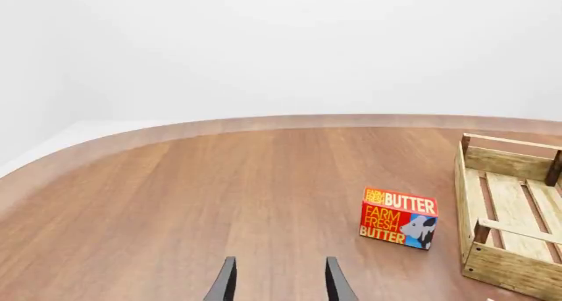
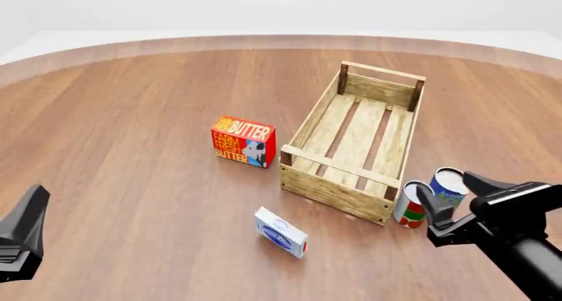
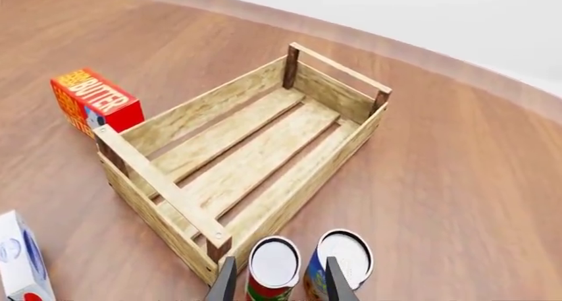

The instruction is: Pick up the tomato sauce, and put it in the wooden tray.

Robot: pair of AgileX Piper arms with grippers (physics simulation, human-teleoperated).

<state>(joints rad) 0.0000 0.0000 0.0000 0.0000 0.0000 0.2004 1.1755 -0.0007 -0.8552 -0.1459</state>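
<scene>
The tomato sauce (image 2: pixel 408 207), a small can with a red label and a pale lid, stands upright on the table just outside the near right corner of the wooden tray (image 2: pixel 332 190). My right gripper (image 3: pixel 279 284) is open, and its fingers stand on either side of the tomato sauce (image 3: pixel 273 267) in the right wrist view. In the front view my right gripper (image 2: pixel 443 186) hangs over both cans. The wooden tray (image 3: pixel 162 181) holds nothing. My left gripper (image 1: pixel 279 284) is open and empty, far off at the near left (image 2: pixel 26 225).
A blue-and-yellow can (image 2: pixel 451 184) stands right beside the tomato sauce, touching or nearly so (image 3: pixel 344 258). A red butter box (image 2: pixel 243 141) stands left of the tray. A small white-and-blue box (image 2: pixel 281 232) lies in front of the tray.
</scene>
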